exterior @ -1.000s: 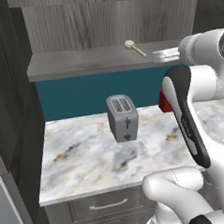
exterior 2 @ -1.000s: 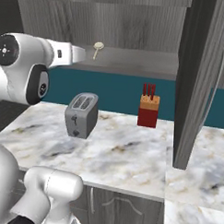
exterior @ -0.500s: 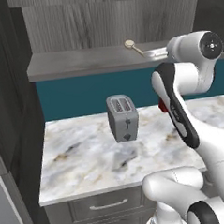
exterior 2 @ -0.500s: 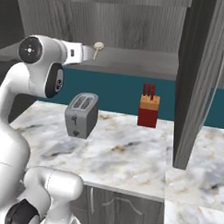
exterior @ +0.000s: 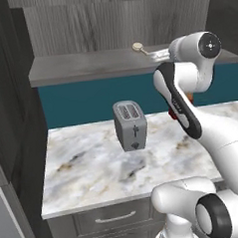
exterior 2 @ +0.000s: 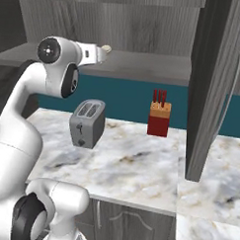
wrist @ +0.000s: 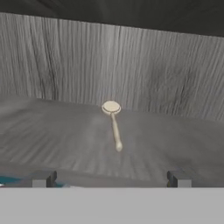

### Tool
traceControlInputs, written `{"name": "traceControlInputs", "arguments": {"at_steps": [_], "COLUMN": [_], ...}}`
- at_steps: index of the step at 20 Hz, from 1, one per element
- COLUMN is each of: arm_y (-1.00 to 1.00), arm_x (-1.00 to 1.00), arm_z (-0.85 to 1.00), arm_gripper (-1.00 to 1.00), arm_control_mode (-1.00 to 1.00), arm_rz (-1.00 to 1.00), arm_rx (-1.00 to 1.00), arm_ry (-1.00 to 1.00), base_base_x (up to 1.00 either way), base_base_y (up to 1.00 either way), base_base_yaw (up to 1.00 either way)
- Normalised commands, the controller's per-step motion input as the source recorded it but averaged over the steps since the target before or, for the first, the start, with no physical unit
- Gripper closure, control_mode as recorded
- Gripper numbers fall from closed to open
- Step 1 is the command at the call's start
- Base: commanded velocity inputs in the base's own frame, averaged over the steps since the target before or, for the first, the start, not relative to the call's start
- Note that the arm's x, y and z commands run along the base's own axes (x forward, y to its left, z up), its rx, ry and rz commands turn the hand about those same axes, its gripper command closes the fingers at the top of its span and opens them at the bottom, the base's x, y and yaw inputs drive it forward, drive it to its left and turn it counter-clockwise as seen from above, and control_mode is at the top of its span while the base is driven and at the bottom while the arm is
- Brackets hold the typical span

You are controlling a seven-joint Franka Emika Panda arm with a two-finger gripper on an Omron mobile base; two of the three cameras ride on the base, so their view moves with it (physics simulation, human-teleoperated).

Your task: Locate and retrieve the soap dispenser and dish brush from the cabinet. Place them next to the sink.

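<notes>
The dish brush point(wrist: 113, 124) lies flat on the cabinet's grey shelf board point(wrist: 52, 135), its round head toward the back wall and its handle pointing at me. My gripper point(wrist: 111, 178) is open just short of the handle's end, with one fingertip on each side and nothing between them. From the left base view the brush point(exterior: 138, 47) lies just beyond my gripper point(exterior: 156, 54) on the shelf point(exterior: 88, 65). In the right base view the brush head point(exterior 2: 106, 48) peeks past the gripper point(exterior 2: 101, 54). The soap dispenser and the sink are out of view.
A grey toaster point(exterior: 130, 125) stands on the marble counter point(exterior: 89, 167) below the shelf. A red knife block point(exterior 2: 159, 116) stands against the teal wall. The open cabinet door point(exterior 2: 217, 86) hangs at the right. Drawers point(exterior: 112, 218) run under the counter.
My hand has moved along the shelf toward the dish brush and now stops just short of its handle. The jaws stayed open. The brush has not moved.
</notes>
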Motion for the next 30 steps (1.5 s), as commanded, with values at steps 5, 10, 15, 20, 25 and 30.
{"name": "traceControlInputs", "arguments": {"at_steps": [5, 10, 15, 20, 25, 30], "arm_y": [-0.05, 0.00, 0.00, 0.00, 0.00, 0.00], "arm_x": [0.26, 0.23, 0.18, 0.13, 0.17, 0.33], "arm_z": [-0.01, -0.01, -0.06, -0.09, -0.12, -0.12], "arm_gripper": [-1.00, -1.00, -1.00, -1.00, -1.00, -1.00], "arm_control_mode": [-1.00, -1.00, -1.00, -1.00, -1.00, -1.00], "arm_rz": [0.00, 0.00, 0.00, 0.00, 0.00, 0.00], "arm_rx": [0.00, 0.00, 0.00, 0.02, 0.00, 0.00], "arm_ry": [0.08, 0.07, 0.02, -0.02, 0.00, 0.02], "base_base_x": [0.00, 0.00, 0.00, 0.00, 0.00, 0.00], "base_base_y": [0.00, 0.00, 0.00, 0.00, 0.00, 0.00], "base_base_yaw": [0.00, 0.00, 0.00, 0.00, 0.00, 0.00]}}
